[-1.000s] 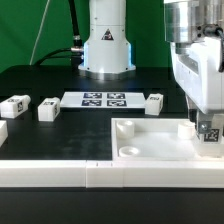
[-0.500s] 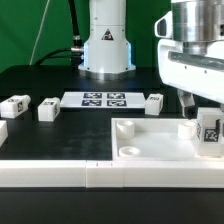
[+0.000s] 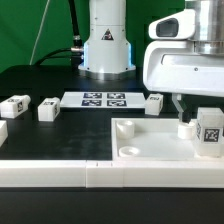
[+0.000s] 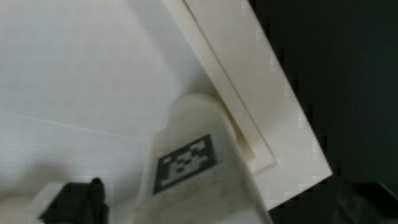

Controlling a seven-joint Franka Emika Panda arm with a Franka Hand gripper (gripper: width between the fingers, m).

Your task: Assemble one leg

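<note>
Fingers (image 3: 190, 122) appear released beside the leg (image 3: 209, 131) standing at the tabletop (image 3: 150, 140) corner; close on the leg again and turn it

Start from the marker board (image 3: 104, 98), which lies flat on the counter (image 3: 60, 82). On the exterior view's right, just beside the board, sits one leg (image 3: 153, 103). On the exterior view's left of the board sit two more legs (image 3: 48, 110), the far one (image 3: 14, 105) well apart from the board. In front of the board lies the tabletop (image 3: 150, 140). Another leg (image 3: 208, 132) stands on the tabletop's right end, with the pincer (image 3: 186, 113) just above and behind it.
</note>
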